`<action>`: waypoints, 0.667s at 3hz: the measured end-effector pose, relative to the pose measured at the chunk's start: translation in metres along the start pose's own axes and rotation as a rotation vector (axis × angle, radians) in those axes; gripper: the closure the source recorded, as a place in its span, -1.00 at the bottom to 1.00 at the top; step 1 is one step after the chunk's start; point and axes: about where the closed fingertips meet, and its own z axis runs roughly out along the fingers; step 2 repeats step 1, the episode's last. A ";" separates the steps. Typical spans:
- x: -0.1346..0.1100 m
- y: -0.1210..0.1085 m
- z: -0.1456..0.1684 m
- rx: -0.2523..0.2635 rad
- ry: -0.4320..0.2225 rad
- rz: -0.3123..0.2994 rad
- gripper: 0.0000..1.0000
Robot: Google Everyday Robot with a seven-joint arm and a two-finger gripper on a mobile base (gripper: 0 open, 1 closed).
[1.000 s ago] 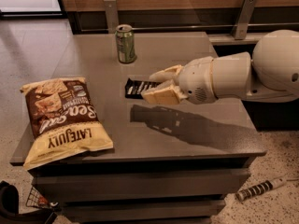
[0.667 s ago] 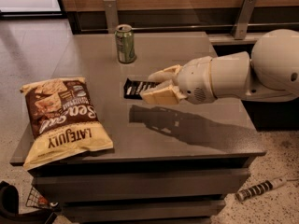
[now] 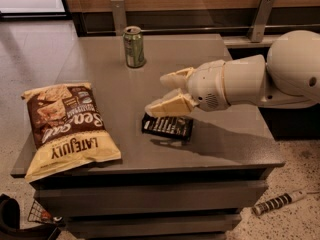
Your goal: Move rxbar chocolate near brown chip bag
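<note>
The rxbar chocolate, a small flat black wrapper with pale lettering, lies flat on the grey table near its front middle. The brown chip bag lies at the table's front left, with its pale yellow end toward the front edge. A gap of bare table separates the bar from the bag. My gripper hovers just above and behind the bar. Its pale fingers are spread open and hold nothing. The lower finger hangs over the bar's far edge.
A green soda can stands upright at the back of the table, left of centre. My white arm reaches in from the right. A striped stick-like object lies on the floor at the right. A wire basket sits low left.
The bar was up between my fingertips before. It now lies on the table, lower and a little to the right. The gripper has stayed almost in place.
</note>
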 end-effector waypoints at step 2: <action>-0.001 0.001 0.001 -0.002 0.000 -0.002 -1.00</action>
